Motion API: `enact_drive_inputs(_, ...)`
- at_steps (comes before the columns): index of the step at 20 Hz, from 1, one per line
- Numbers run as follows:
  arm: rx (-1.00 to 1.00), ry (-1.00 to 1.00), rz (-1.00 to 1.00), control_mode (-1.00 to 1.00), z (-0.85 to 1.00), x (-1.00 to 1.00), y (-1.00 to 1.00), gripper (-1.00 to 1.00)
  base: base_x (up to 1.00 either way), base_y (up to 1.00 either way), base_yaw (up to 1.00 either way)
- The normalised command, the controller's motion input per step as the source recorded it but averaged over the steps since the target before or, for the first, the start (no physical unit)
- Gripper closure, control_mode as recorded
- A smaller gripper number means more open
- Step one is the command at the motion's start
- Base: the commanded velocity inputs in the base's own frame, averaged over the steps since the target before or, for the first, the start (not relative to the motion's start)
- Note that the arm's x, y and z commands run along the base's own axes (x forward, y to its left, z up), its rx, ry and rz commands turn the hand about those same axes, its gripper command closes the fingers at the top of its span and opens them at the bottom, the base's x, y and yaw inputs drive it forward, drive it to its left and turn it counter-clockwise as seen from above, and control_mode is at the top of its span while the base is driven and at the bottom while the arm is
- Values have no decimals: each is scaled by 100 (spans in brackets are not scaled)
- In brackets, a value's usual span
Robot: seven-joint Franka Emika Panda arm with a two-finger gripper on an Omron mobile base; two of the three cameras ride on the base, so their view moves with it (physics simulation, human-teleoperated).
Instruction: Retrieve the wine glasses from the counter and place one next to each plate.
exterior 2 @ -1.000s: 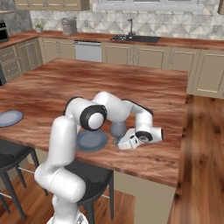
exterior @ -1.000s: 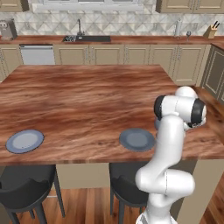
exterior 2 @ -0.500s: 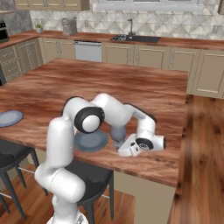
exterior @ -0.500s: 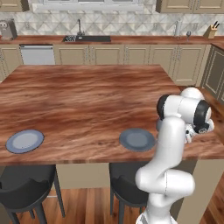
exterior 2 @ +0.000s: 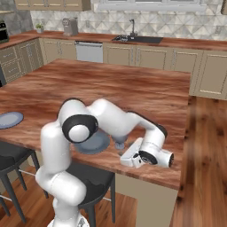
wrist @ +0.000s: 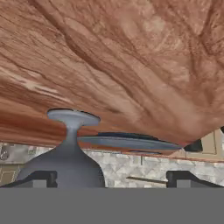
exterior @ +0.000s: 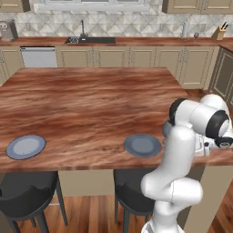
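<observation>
figure: placing a glass beside the near plate on the island; in the right base view i see my gripper (exterior 2: 126, 156) low over the island (exterior 2: 155, 95), just right of the near plate (exterior 2: 94, 142), with a wine glass (exterior 2: 119, 144) standing between the plate and the hand; in the hand view the picture is rolled over, so the glass (wrist: 65, 153) shows foot-up, its disc foot against the wood grain and its bowl beyond the two open dark fingertips (wrist: 41, 178), partly behind the left one; the plate (wrist: 129, 142) lies edge-on just beyond it; the fingers have let go of the bowl; in the left base view the arm hides the hand, the near plate (exterior: 143, 144) sits by the island's front edge and the far plate (exterior: 26, 146) lies well apart to its left with no glass beside it; on the counter (exterior: 136, 42) at the back right a small stemmed shape (exterior: 196, 35) looks like the second glass, though too small to be sure; i judge the first placement nearly done; the next move calls for finishing the retreat without tipping the stem, then a drive to the counter.
</observation>
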Motion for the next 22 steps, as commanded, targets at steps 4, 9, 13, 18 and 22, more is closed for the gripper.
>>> enact_drive_inputs(4, 0, -14, 0, -100, 99, -84, 0, -100, 0, 0, 0)
enact_drive_inputs(9, 0, -4, 6, -100, 100, -75, 19, -100, 0, 0, 0)
enact_drive_inputs(13, 0, 0, 9, -100, 100, -73, 28, -100, 0, 0, 0)
enact_drive_inputs(18, 0, 0, 7, -100, 77, -60, 51, -100, 0, 0, 0)
enact_drive_inputs(22, 0, -4, 3, -100, 47, -38, 62, -100, 0, 0, 0)
